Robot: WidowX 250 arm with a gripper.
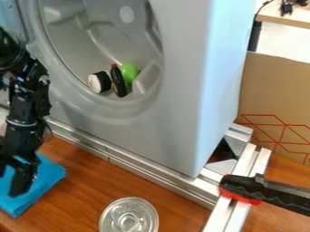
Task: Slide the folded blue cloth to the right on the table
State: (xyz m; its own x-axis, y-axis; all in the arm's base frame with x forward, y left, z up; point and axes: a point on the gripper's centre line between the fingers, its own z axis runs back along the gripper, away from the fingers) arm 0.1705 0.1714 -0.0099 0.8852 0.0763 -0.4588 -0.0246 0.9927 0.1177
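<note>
Black fingers (pixel 8 183) stand open over bright blue cloth (pixel 50 176)
Cloth lies below, near silver metal rail (pixel 142 170); long axis unclear

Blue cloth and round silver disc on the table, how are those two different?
The blue cloth has straight edges and corners, while the silver disc is round. The cloth is matte; the disc is shiny. The black gripper hangs over the cloth, but not over the disc. Both lie on the wooden table.

No legible text; no readable numbers, signs
</note>
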